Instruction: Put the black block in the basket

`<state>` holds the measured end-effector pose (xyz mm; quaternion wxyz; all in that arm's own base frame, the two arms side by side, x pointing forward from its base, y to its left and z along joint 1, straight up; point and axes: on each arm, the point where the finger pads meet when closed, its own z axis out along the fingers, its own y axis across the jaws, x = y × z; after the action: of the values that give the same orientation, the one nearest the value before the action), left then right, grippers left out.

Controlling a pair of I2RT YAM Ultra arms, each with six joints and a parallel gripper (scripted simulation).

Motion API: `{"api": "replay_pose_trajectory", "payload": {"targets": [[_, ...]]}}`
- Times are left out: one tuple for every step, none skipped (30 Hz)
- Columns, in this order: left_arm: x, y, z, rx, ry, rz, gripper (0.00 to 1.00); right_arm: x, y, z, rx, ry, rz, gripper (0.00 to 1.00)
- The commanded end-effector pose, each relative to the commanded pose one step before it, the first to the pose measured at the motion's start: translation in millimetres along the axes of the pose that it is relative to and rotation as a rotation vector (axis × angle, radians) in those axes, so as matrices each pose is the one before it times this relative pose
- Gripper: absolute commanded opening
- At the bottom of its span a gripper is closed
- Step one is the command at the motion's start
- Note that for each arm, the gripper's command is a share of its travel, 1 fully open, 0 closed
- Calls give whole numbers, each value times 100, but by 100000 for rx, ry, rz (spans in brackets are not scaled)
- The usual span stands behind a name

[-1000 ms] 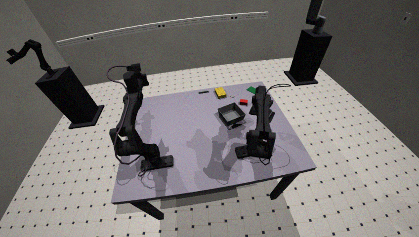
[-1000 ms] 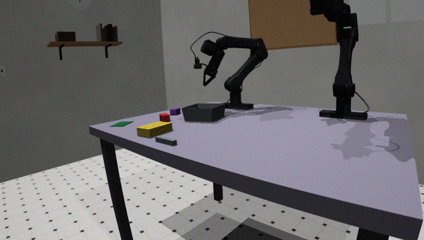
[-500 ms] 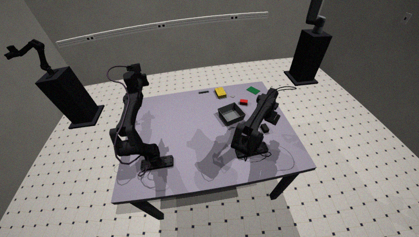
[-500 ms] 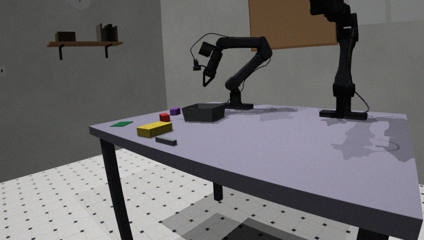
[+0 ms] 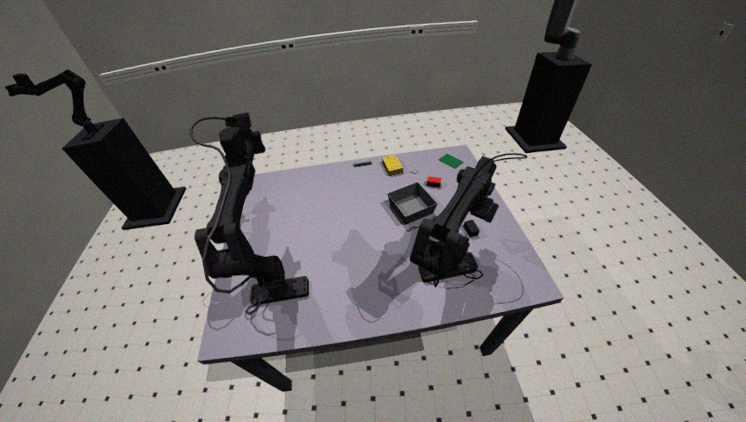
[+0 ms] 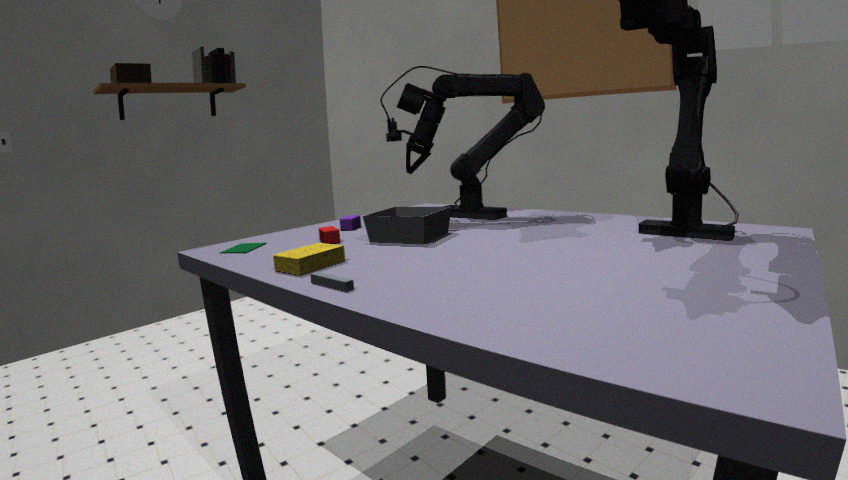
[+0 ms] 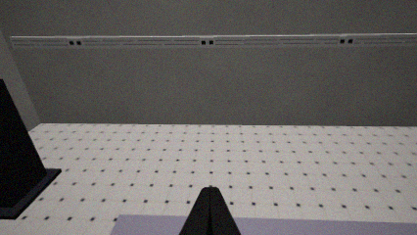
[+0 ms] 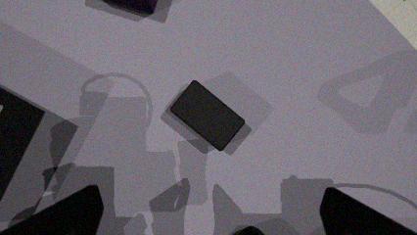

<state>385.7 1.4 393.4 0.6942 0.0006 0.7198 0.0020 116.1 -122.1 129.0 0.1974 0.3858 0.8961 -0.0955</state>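
The black block point(image 8: 207, 115) lies flat on the table, seen from above in the right wrist view, and shows in the top view point(image 5: 471, 228) beside the right arm's base. My right gripper point(image 8: 210, 198) point(image 6: 412, 166) hangs above it, open and empty, well clear of the table. The grey basket point(image 5: 412, 202) point(image 6: 407, 224) stands upright and empty to the block's left. My left gripper point(image 7: 209, 198) is shut on nothing, held high on the upright left arm point(image 5: 240, 125), and points past the table's far edge.
A purple block point(image 6: 349, 222), a red block point(image 5: 433, 181), a yellow block point(image 5: 392, 164), a flat green tile point(image 5: 450, 160) and a grey bar point(image 5: 362, 163) lie beyond the basket. The table's right edge is close to the black block.
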Motion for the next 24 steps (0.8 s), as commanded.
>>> {"api": "replay_pose_trajectory", "payload": {"targets": [[-825, -19, -231, 114, -2377, -196, 0, -560, -82, -83, -397, -2611, -1256, 89], [-145, -172, 52, 466, -728, -25, 0, -73, 5, 5, -27, -183, -1298, 77], [276, -355, 204, 956, 530, -48, 0, -161, 159, 19, -906, -219, -2477, 66], [328, -355, 184, 956, 618, -50, 0, -219, 0, 107, -91, 596, -2791, 61], [347, -597, 152, 1630, 551, -57, 0, -200, -3, 126, -102, 299, -3774, 61], [190, -946, 196, 2533, 206, -39, 0, -406, -31, 105, -131, 222, -5202, 61], [337, -1416, 282, 3765, 512, -30, 0, -254, -26, 390, -410, 1510, -6195, 61], [470, -1771, 351, 4543, 801, 14, 0, -181, -27, 571, -740, 2322, -6822, 61], [591, -2006, 390, 5022, 1124, 108, 0, -108, -25, 652, -1063, 2866, -5893, 61], [559, -1872, 362, 4643, 1077, 162, 0, -73, -23, 600, -1120, 2600, -4928, 61], [517, -1752, 337, 4308, 983, 176, 0, -62, -23, 548, -1117, 2279, -4444, 61], [0, 0, 0, 0, 0, 0, 0, 0, 0, 0, 0, 0, 0, 61], [0, 0, 0, 0, 0, 0, 0, 0, 0, 0, 0, 0, 0, 61], [-75, -1603, 295, 3427, -271, 132, 0, -84, -35, 530, -1119, 1990, -4869, 61], [572, -1994, 357, 4817, 1032, 303, 0, -65, -32, 581, -1342, 2153, -4839, 61], [1171, -2092, 397, 5007, 2239, 448, 0, -46, -28, 585, -1456, 2115, -4534, 61], [618, -2128, 363, 5041, 1142, 615, 0, -31, -22, 566, -1493, 1981, -4138, 61], [620, -2137, 359, 5015, 1151, 510, 0, -20, -17, 538, -1488, 1821, -3752, 61], [623, -2143, 354, 4987, 1159, 513, 0, -11, -13, 508, -1462, 1662, -3401, 61], [627, -2156, 349, 4991, 1168, 551, 0, 95, -125, 478, -776, 2083, -3089, 61], [634, -2171, 347, 4982, 1178, 618, 0, -2, -2, 447, -1367, 1372, -2795, 61], [248, -2177, 330, 4904, 403, 693, 0, 2, 1, 416, -1302, 1239, -2503, 61], [473, -2199, 336, 4949, 845, 749, 0, 6, 4, 383, -1227, 1114, -2215, 61], [771, -2204, 341, 4925, 1438, 834, 0, 9, 7, 349, -1142, 996, -1931, 61]]}}
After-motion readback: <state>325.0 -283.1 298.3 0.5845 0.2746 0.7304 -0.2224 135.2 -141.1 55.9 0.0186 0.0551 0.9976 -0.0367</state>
